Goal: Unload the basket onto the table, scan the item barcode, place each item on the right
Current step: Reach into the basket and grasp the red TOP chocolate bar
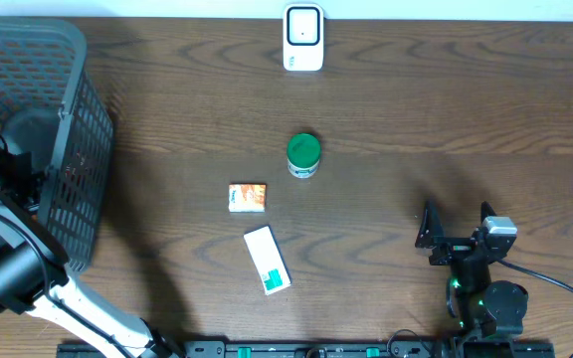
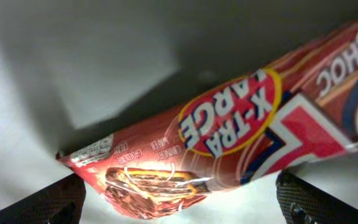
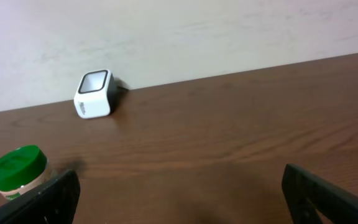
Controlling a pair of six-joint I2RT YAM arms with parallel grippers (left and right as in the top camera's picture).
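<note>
**While Both Hands Stand Spread: Layout of Items and Scanner**

Where the left wrist view looks down, the left hand (image 2: pixel 179 200) is spread wide, one dark finger (image 2: pixel 39 202) at each lower corner of the view. A glossy red snack pack (image 2: pixel 229 130), printed "X-TRA LARGE" in a yellow-rimmed oval, lies slanted between the fingers on a pale grey surface. The hand pinches nothing, and contact with the pack cannot be confirmed. The pack hardly shows in the overhead view, where the left arm reaches over the dark grey plastic mesh basket (image 1: pixel 68 89) at the far left of the dark brown wood-grain counter (image 1: pixel 416 119).

The right hand (image 1: pixel 456 224) is also spread and empty, raised over the counter at the near right, well apart from every item.

The white cube-shaped barcode scanner (image 1: pixel 303 38) stands at the far edge, centre. A small jar with a green lid (image 1: pixel 303 154) stands nearer than the scanner. Near and left of the jar lies a small orange-and-white carton (image 1: pixel 248 197). A flat white box with a green end (image 1: pixel 267 260) lies nearer again, angled.
</note>
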